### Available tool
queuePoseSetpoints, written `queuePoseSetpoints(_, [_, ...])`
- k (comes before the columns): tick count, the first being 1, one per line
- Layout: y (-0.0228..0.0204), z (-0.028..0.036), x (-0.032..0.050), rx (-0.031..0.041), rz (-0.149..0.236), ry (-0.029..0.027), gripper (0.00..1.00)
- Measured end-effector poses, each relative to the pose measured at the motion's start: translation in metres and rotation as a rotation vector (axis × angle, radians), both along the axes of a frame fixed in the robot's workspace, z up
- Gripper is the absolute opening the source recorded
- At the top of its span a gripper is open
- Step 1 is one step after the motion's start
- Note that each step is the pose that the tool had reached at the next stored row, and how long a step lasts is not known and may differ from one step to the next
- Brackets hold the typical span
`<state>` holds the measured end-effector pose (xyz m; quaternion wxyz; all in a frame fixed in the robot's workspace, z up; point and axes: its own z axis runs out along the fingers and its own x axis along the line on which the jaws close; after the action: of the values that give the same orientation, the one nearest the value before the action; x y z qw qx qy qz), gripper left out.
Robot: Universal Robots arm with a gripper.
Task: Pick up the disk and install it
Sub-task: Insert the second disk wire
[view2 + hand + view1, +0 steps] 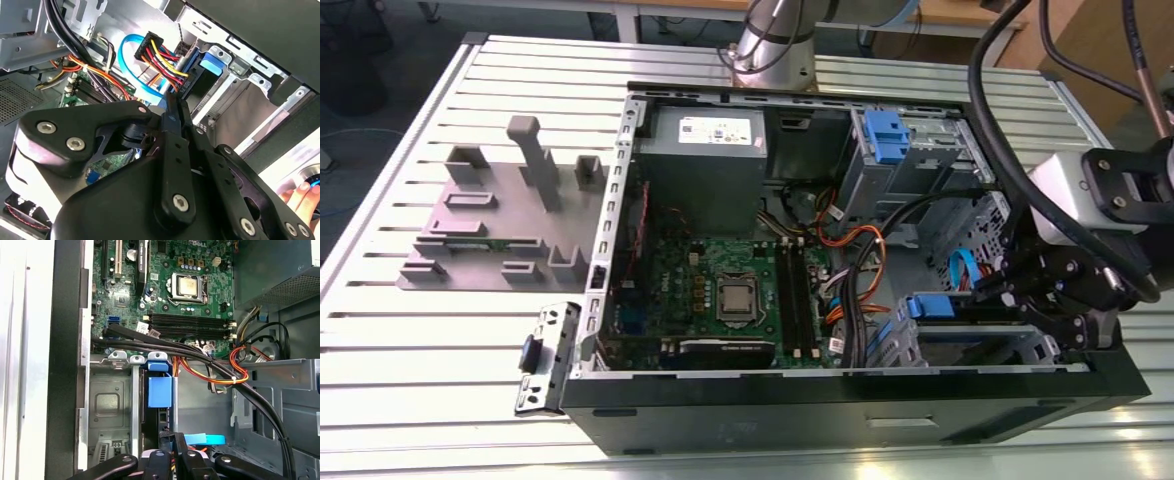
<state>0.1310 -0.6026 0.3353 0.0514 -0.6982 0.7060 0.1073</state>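
Open black desktop computer case (854,405) lying on slatted table. Black linkage gripper (170,440) lowered over metal drive bay (107,405) at case's front corner, fingers drawn together, seemingly clamped on edge of blue-framed black disk (159,390) standing upright in bay slot. Judged mid-insertion: keep caddy square to rails, press straight, avoid red-and-yellow power cable bundle (160,57) beside slot.

Even, bright light fell from above; glare washed the table (400,330) beside my case (854,400); its interior stayed dimmer.
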Motion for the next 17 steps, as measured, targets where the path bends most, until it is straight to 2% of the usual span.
queuePoseSetpoints(7, [-0.0022,-0.0001,0.0000,0.0002,0.000,0.0000,0.16])
queuePoseSetpoints(17, [-0.0023,-0.0018,0.0007,0.0002,0.000,0.0010,0.16])
